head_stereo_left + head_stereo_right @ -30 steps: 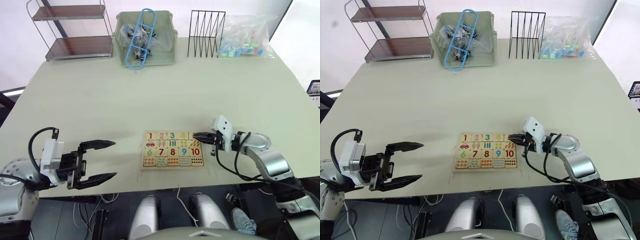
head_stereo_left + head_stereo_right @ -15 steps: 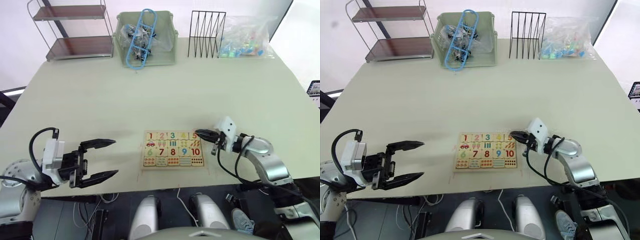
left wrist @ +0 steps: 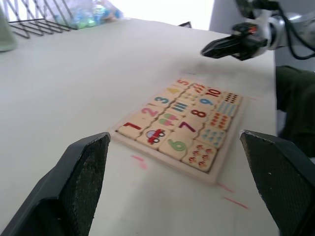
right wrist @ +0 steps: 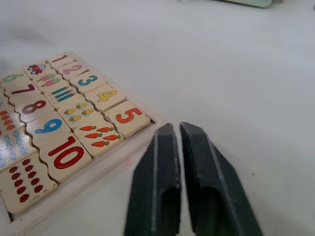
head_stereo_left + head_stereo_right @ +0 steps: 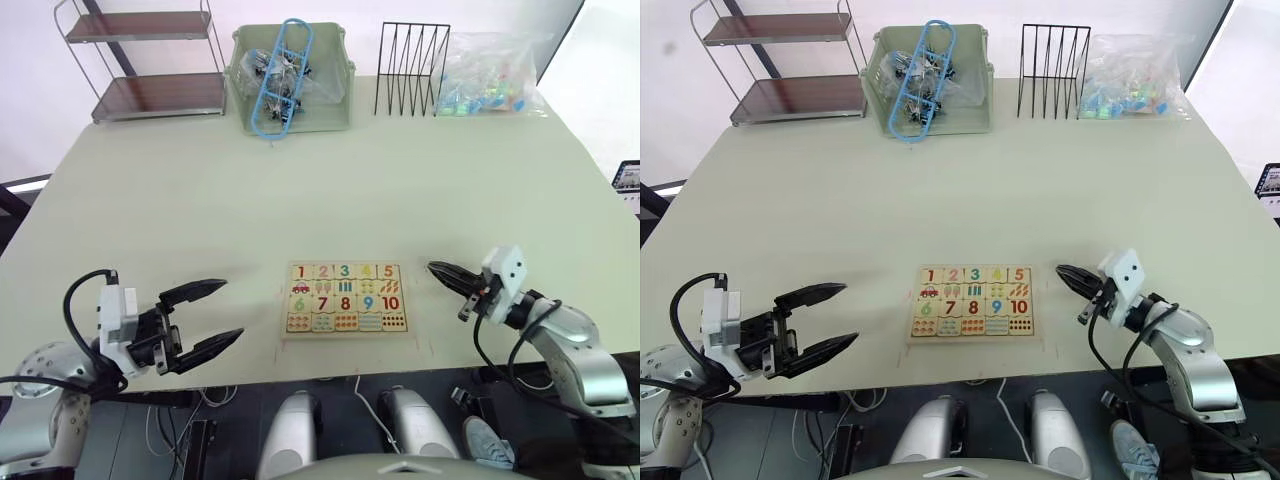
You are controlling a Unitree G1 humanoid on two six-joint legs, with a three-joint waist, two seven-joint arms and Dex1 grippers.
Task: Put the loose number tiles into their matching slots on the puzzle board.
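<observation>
Now, operator, these lines tell you how things sit, with clock directions read from the board.

Board: the board lies flat near the table's front edge, squarely between your two arms.

Tiles: the tiles 1, 2, 3, 4 and 5 all sit in the top row, each level with its neighbours. You can judge the slots filled and the task as good as finished.

Right gripper: your right gripper hangs at 3 o'clock, just off the board's right edge, fingers pressed together with nothing between them. It points toward the 5 corner, a sensible pose for a last nudge on that tile.

Left gripper: your left gripper waits at 9 o'clock, well apart from the board, fingers spread wide and empty. It looks parked to leave the board to the other arm.

Edges: the thin rim of the board stands proud, so a low sweep inward could catch it and shove the whole board.

Open room: bare table runs from the board toward 12 o'clock. At that far edge stand a shelf, a bin, a wire rack and a bag, all well clear. Toward 6 o'clock the table edge is near, so you have little room there.
</observation>
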